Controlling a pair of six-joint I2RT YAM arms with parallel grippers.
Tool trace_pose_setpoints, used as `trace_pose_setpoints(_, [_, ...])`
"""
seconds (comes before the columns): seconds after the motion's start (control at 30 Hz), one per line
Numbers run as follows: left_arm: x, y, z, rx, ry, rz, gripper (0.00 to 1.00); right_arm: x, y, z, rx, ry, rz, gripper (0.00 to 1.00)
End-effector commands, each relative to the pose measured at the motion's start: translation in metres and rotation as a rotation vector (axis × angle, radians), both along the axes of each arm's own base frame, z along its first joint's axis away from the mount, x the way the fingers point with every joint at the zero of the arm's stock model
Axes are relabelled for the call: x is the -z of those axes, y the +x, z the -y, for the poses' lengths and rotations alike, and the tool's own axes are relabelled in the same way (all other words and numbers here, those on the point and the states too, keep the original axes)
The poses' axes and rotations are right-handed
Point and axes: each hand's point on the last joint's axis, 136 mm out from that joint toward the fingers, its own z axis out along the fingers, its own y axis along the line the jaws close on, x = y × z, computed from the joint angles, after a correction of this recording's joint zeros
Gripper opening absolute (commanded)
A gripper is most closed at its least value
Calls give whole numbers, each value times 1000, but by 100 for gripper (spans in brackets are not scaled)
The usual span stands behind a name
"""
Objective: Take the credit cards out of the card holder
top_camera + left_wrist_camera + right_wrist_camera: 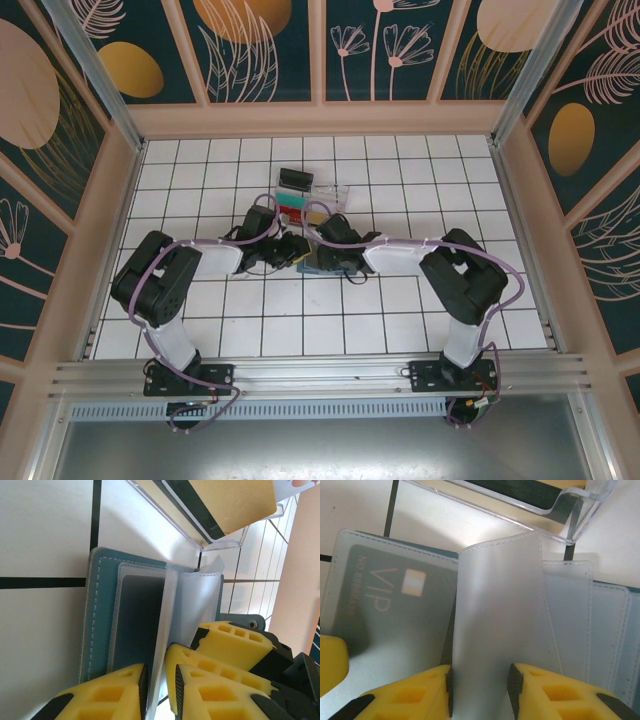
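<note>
Credit card: you are looking at one dark credit card point(390, 610), sitting inside a frosted pocket point(350, 550) of the card holder point(97, 620). The holder is lying open and flat on the white tiled table point(200, 310), between the two arms.
Long axis: it is running toward and away from both wrists, along the fingers' reach.
Direction from the tools: it is lying to the picture-left of the right gripper point(480, 697), off its centre line. The left gripper point(160, 697) is sitting over the pocket's near end, so your left arm is looking the nearer.
Left gripper: its jaws are standing a narrow slit apart, with a clear sleeve leaf point(162, 630) running through on edge. You cannot tell whether the pads are biting it.
Right gripper: its jaws are standing apart, with a frosted leaf point(495, 620) rising in the gap and no card between them.
Writing: "VIP" and "NO" are showing through the frost beside a pale chip patch point(414, 582). The digits are blurring out.
Beyond: a clear tray point(220, 542) is sitting just past the holder, carrying a tan card point(225, 502) with a black stripe and no legible print.
</note>
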Motion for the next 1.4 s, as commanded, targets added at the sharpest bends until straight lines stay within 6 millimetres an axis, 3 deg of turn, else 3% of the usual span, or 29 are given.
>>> trace_pose_setpoints(0.0, [10, -3, 1, 12, 22, -19, 25, 40, -41, 46, 1, -137, -188, 39])
trace_pose_setpoints(0.13, [10, -1, 1, 14, 29, -14, 20, 0, -22, 29, -12, -13, -99, 39])
trace_pose_setpoints(0.3, [4, 3, 3, 5, 21, -1, 17, -69, -1, 12, -8, 178, 36, 42])
trace_pose_setpoints(0.47, [3, 0, 2, -1, 10, 1, 21, -122, 9, 26, 41, 290, 168, 46])
trace_pose_setpoints(0.57, [-10, 1, 12, 19, -21, 32, 24, -143, 13, 40, 84, 337, 221, 48])
trace_pose_setpoints(0.67, [-25, 2, 23, 40, -51, 64, 26, -149, 18, 61, 166, 352, 244, 50])
trace_pose_setpoints(0.87, [-53, 2, 52, 83, -112, 117, 35, -142, 26, 112, 372, 314, 241, 51])
trace_pose_setpoints(1.0, [-56, 0, 70, 116, -133, 120, 40, -144, 28, 127, 423, 314, 253, 51])
trace_pose_setpoints(1.17, [-50, 0, 85, 139, -157, 98, 43, -147, 28, 131, 430, 317, 258, 51])
trace_pose_setpoints(1.37, [-45, 2, 80, 127, -122, 98, 44, -147, 29, 117, 371, 357, 235, 51])
